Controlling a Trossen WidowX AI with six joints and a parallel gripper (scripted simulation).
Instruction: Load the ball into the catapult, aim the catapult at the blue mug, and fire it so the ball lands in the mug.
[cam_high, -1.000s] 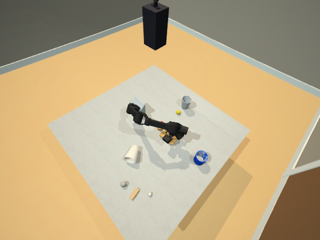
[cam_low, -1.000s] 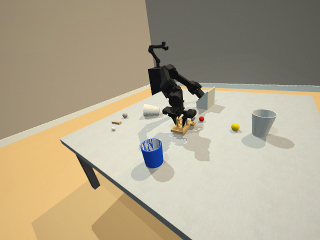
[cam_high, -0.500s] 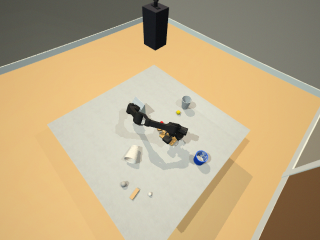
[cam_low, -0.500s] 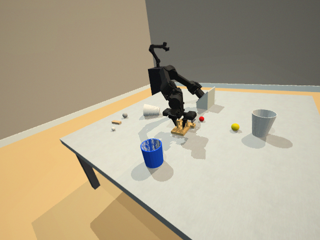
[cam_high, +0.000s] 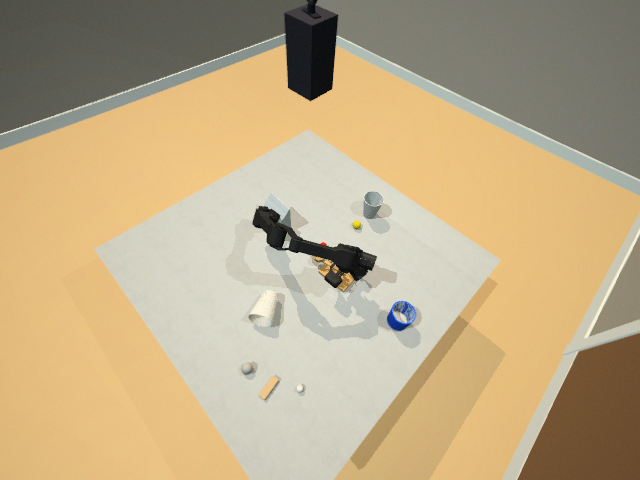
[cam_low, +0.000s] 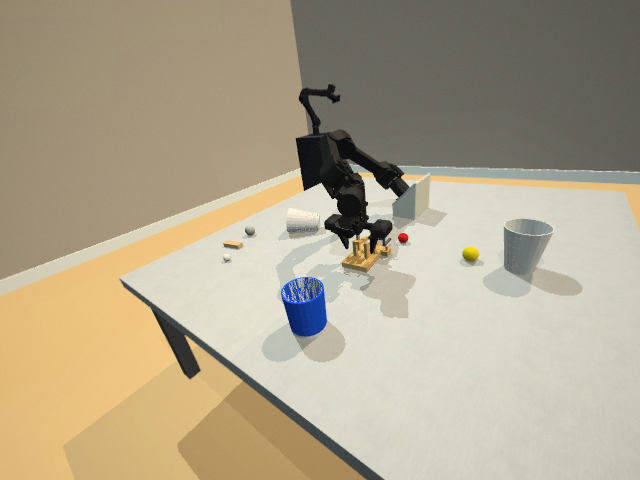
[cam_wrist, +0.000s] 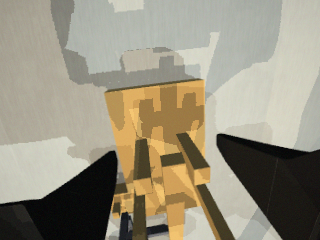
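The wooden catapult (cam_high: 345, 282) (cam_low: 356, 264) (cam_wrist: 162, 112) stands on the grey table under the arm. My gripper (cam_low: 359, 249) (cam_wrist: 167, 147) is open and empty, with one finger on each side of the catapult's uprights, touching neither in the wrist view. The arm hides part of the catapult in the overhead view. A red ball (cam_high: 323, 244) (cam_low: 403, 237) lies near the catapult's rear end. The blue mug (cam_high: 399, 319) (cam_low: 307, 314) stands upright near the table edge, apart from the catapult. The catapult's cup is not clearly visible.
A yellow ball (cam_high: 356, 224) (cam_low: 470, 253) lies by a grey bucket (cam_high: 371, 206) (cam_low: 523, 250). A white cup (cam_high: 265, 307) (cam_low: 302, 221) lies on its side. A grey ball (cam_high: 247, 367), a wooden block (cam_high: 268, 387) and a white ball (cam_high: 299, 388) are grouped apart. A pale angled panel (cam_low: 420, 196) stands behind.
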